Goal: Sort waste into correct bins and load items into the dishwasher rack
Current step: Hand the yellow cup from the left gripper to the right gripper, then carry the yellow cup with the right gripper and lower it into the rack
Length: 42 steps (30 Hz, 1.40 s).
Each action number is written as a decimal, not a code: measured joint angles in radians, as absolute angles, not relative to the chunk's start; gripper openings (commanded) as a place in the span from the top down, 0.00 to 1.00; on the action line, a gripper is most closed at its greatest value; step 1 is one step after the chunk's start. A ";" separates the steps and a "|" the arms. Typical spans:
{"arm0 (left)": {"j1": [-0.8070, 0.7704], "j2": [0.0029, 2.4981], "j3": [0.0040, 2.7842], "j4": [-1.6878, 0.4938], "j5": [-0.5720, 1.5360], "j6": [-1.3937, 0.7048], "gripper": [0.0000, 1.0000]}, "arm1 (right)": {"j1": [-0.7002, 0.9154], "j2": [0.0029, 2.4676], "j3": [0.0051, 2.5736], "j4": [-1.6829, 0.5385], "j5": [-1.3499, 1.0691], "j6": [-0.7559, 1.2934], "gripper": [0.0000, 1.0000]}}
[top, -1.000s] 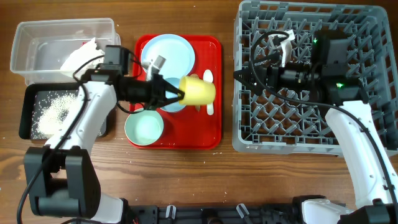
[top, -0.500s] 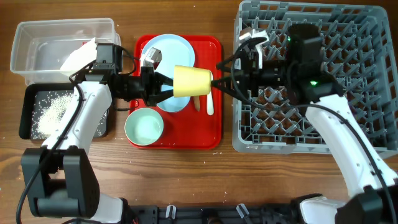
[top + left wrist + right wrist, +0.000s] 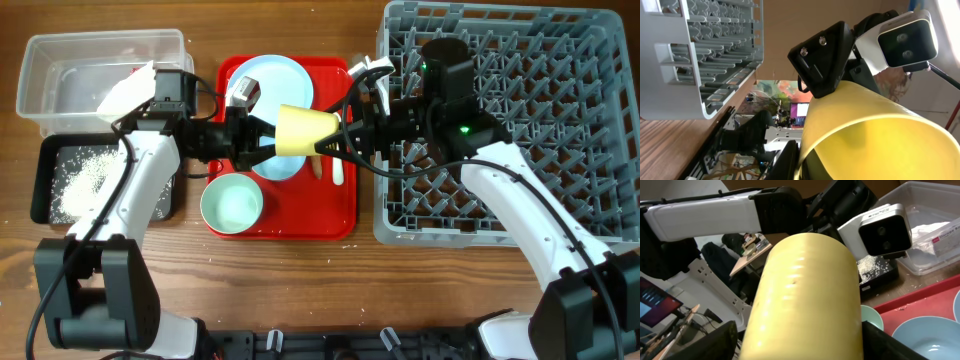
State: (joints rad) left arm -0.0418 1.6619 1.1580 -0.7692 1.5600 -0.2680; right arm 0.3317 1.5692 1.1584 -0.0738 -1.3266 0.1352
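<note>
Your right arm has swung out of the dishwasher rack (image 3: 560,80) toward 9 o'clock since a second ago and now meets the small yellow cup (image 3: 305,130), which has shifted only a little to the left.

At 10 o'clock on the counter sits the clear plastic tub (image 3: 60,80), with the crumpled red-and-white wrapper (image 3: 940,232) lying in it. Just below it, at 9 o'clock, the black tray (image 3: 42,200) holds the white rice-like grains (image 3: 82,180).

Your left end effector (image 3: 280,142) is clenched on the rim of the cup and holds it on its side in the air above the red serving tray (image 3: 300,220), base pointing to 3 o'clock. In the left wrist view you look at a slant into the cup's mouth (image 3: 865,135).

On the red tray, the pale blue-white plate (image 3: 275,80) lies at 12 o'clock of the cup, the pale green bowl (image 3: 232,205) at 7 o'clock, and the white plastic spoon (image 3: 338,170) at 5 o'clock. The pale blue bowl (image 3: 272,168) is mostly hidden beneath the left fingers.

Your right end effector (image 3: 335,138) straddles the base end of the cup, a finger on either side. The right wrist view (image 3: 805,295) is filled by the cup's wall, and you cannot tell whether the pads already press on it.

The rack fills the counter from 1 to 4 o'clock.
</note>
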 measured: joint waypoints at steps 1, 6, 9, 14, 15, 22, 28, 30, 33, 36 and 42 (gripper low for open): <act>-0.042 1.662 1.158 -0.770 1.560 -0.268 0.96 | 0.332 1.570 1.158 -0.073 -1.326 0.136 0.34; -0.039 1.657 1.158 -0.770 1.560 -0.268 0.93 | 0.331 1.571 1.158 -0.073 -1.315 0.141 0.46; -0.038 1.657 1.158 -0.770 1.560 -0.268 0.91 | 0.332 1.571 1.158 -0.065 -1.316 0.142 0.54; -0.038 1.657 1.159 -0.769 1.560 -0.269 0.91 | 0.315 1.571 1.158 -0.063 -1.323 0.154 0.53; -0.038 1.657 1.159 -0.770 1.560 -0.269 0.91 | 0.307 1.571 1.158 -0.067 -1.325 0.156 0.53; -0.038 1.657 1.159 -0.769 1.558 -0.269 0.86 | 0.155 1.571 1.158 -0.158 -1.333 0.158 0.53; -0.038 1.657 1.159 -0.775 1.221 -0.269 0.85 | 0.083 1.571 1.161 -0.317 -1.167 0.207 0.52; -0.038 1.657 1.159 -0.778 1.018 -0.269 0.84 | 0.084 1.567 1.161 -0.396 -1.050 0.223 0.52; -0.038 1.657 1.159 -0.781 0.738 -0.268 0.82 | 0.084 1.519 1.168 -0.508 -0.896 0.236 0.52; -0.038 1.657 1.159 -0.786 0.556 -0.269 0.82 | 0.084 1.421 1.232 -0.713 -0.678 0.239 0.52; -0.038 1.657 1.159 -0.828 0.400 -0.268 0.82 | 0.084 1.385 1.495 -1.038 -0.285 0.242 0.51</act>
